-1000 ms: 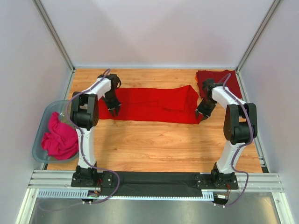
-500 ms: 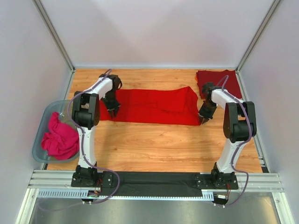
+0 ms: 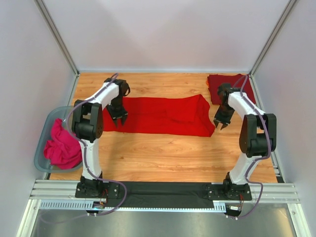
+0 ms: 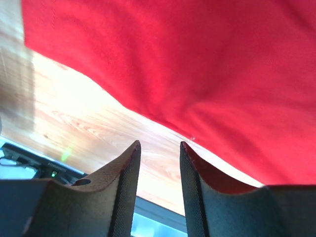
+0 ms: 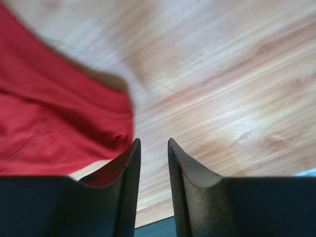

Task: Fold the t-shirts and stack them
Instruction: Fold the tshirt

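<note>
**Workpiece position.** The bright red soft cloth t-shirt [image 3: 163, 116] lies flat as a long folded strip across the middle of the light wooden surface [image 3: 163, 153]. Its long axis runs left to right. The darker maroon cloth t-shirt [image 3: 219, 80] lies in the far right corner of the surface, just behind the right end of the bright red strip.

**Left hand.** The left hand [image 3: 118, 120] is at the left end of the bright red t-shirt [image 4: 197, 59], close to its near edge. In the left wrist view the left hand [image 4: 158, 144] is parted. Bare wood shows through the gap and no cloth is between the fingers.

**Right hand.** The right hand [image 3: 220, 124] is just beside the near right corner of the strip. In the right wrist view the right hand [image 5: 154, 141] shows a narrow gap with only wood in it. The cloth edge [image 5: 49, 123] lies to its left, ungripped.

**Other items.** A translucent blue-grey plastic bin [image 3: 42, 136] at the left edge holds a crumpled pink cloth [image 3: 61, 145].
</note>
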Action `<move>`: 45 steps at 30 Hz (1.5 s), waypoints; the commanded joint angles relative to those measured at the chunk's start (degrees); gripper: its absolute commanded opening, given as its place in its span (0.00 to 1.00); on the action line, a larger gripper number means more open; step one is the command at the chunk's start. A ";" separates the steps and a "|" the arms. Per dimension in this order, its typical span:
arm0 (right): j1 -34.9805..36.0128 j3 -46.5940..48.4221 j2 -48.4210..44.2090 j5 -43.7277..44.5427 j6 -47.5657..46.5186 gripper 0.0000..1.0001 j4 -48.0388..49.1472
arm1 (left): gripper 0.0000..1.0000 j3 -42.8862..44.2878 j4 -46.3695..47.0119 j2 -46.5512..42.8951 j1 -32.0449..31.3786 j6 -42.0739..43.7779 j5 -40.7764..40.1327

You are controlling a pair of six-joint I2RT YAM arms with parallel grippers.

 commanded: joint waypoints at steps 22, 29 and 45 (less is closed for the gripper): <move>8.02 8.26 9.72 -20.37 8.79 0.48 23.13 | 0.44 0.67 11.46 -16.65 0.29 13.10 21.28; 8.99 7.73 10.08 -20.28 9.49 0.44 23.39 | 0.43 3.39 9.97 -14.27 0.73 13.62 20.84; 9.25 12.30 12.28 -21.07 10.37 0.26 22.52 | 0.41 5.68 9.27 -11.72 1.78 13.71 21.01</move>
